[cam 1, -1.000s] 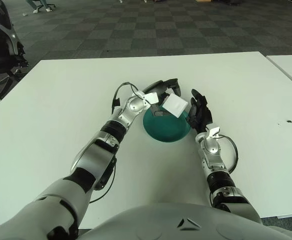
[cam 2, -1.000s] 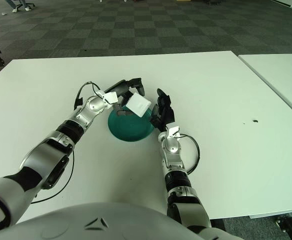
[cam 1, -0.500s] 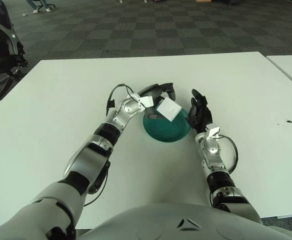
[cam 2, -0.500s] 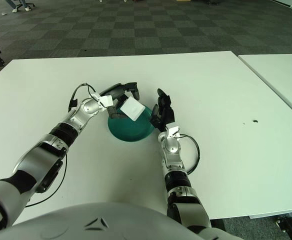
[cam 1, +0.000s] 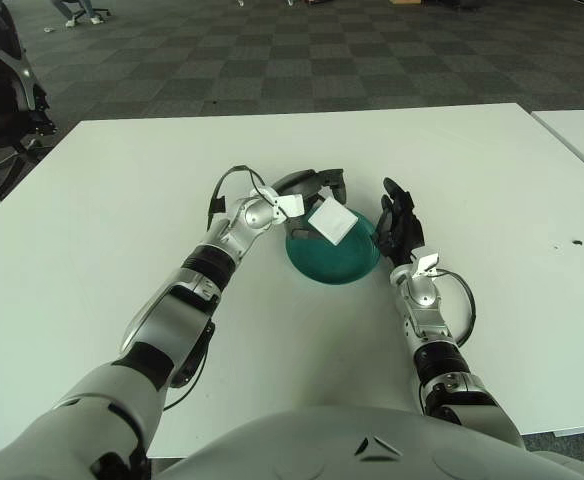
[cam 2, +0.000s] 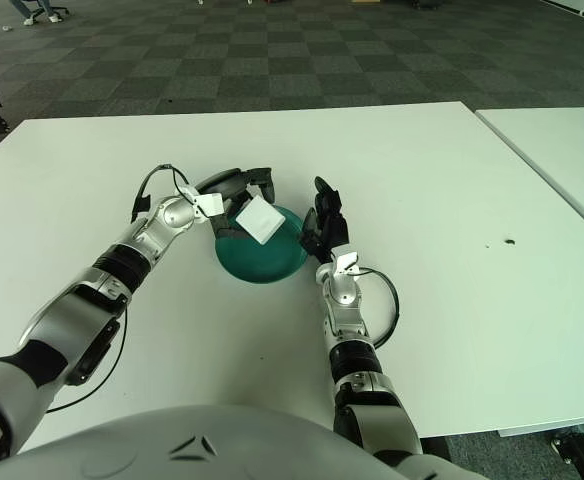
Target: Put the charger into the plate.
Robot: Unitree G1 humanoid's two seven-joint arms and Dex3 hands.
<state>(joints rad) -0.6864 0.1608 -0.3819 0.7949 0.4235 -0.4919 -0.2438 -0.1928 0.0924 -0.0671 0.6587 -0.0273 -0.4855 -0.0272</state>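
Landmark: the teal plate (cam 1: 334,262), near the middle of the white table (cam 1: 92,220).

Left hand (cam 1: 310,188) is over the plate's far-left rim, dark fingers (cam 1: 336,181) curled round the white charger (cam 1: 332,221). The grip looks like a pinch on the charger's upper edge. Exact contact points are hidden behind the charger's face and a white tag on the wrist.

Charger is a flat white square block, tilted, one corner pointing down toward the plate's inside. It shows over the far half of the plate. I can't tell whether that low corner touches the dish or hangs just above it. No clear long axis, it reads as square from here. No cable or prongs visible.

Key relation: the charger sits directly below and in front of the left fingertips, already inside the plate's outline. Judgement: what's left is a short lowering and a release, no sideways travel needed. Risk: released while tilted, it could tip toward the far rim.

Right hand (cam 2: 325,228) is just beside the plate's right rim, fingers extended upward and loosely together, holding nothing. It's close to the rim, but contact with it isn't clear. It's equally near the plate but idle; the left hand has the job.

Hidden: the plate's far-left rim under the left hand and charger.
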